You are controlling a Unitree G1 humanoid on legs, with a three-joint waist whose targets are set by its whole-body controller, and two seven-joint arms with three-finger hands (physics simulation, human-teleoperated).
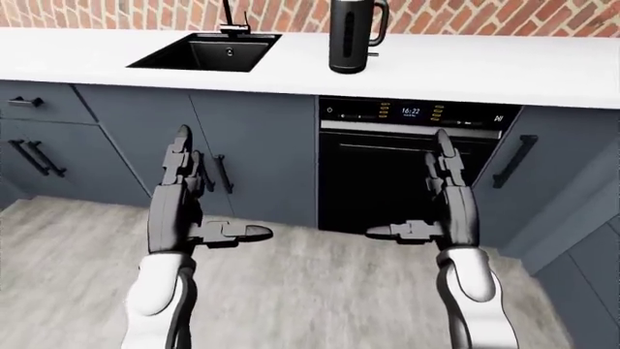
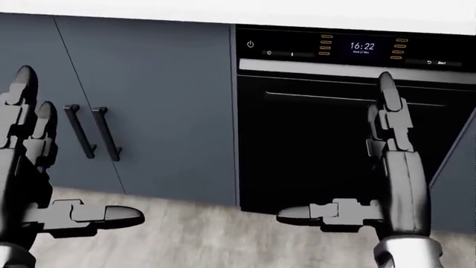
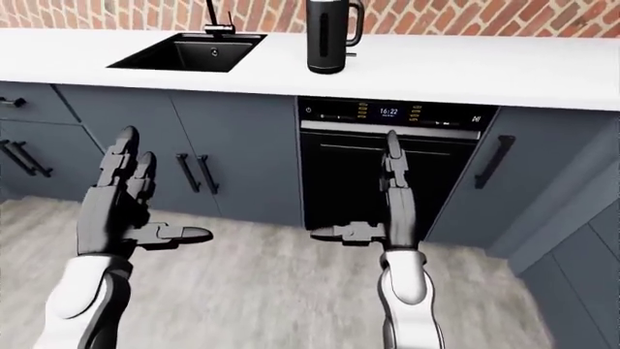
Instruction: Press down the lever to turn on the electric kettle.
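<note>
Standing a little way off from the counter [image 1: 504, 73], the robot holds both arms out low, and the job has hardly begun. The left hand [image 1: 179, 193] is wide open, fingers pointing up and thumb sticking out sideways, and it holds nothing. The right hand [image 1: 448, 193] is just the same, flat and open, empty too. Both hands hang in the air before the grey cupboards [image 1: 242, 145] and the dark oven [image 1: 407, 174], low down and well apart from the worktop. The black kettle [image 1: 354, 33] stands upright on the white counter, at the top of the left-eye view, to the right of the sink [image 1: 203, 52] and above the oven's little clock. A small bit sticks out near the kettle's bottom, on its right side; I think that is the lever [image 1: 373, 54], but it is too tiny to be sure. Nothing touches the kettle yet. So what is left is nearly all of it: I think the robot must step closer, lift one hand up to the counter, reach the lever, and push it down.
</note>
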